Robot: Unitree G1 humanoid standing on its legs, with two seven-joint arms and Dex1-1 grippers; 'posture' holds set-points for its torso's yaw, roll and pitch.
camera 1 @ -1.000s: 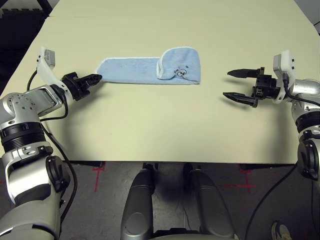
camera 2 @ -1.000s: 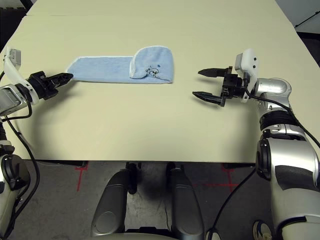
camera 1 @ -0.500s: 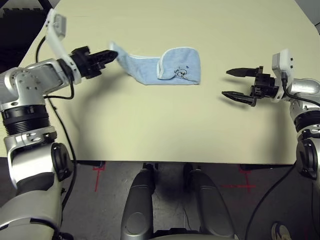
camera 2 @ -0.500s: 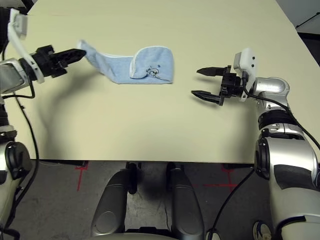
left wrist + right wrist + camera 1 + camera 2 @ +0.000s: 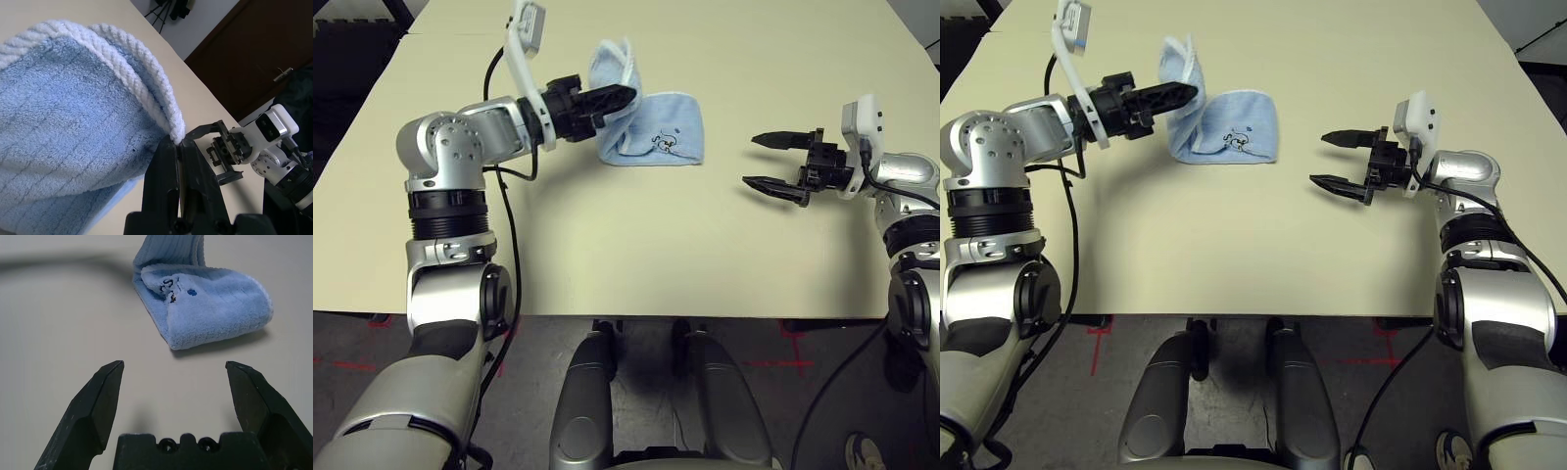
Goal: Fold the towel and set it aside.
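The light-blue towel [image 5: 651,137] lies in the middle of the far half of the table, its right end folded over with a small dark printed mark on top. Its left end is lifted off the table and carried over the folded part, pinched at the white-stitched edge [image 5: 161,105] by my left gripper [image 5: 628,94], which is shut on it. My right gripper [image 5: 762,161] hovers to the right of the towel, apart from it, its fingers [image 5: 102,401] wide open with nothing between them.
The beige table [image 5: 636,245] carries nothing but the towel. Its front edge runs just before my body. Dark floor lies beyond the left and far right table edges.
My left gripper has swung up and to the right, pulling the towel's left end off the table and over toward the folded right end. The right gripper has stayed put and open.
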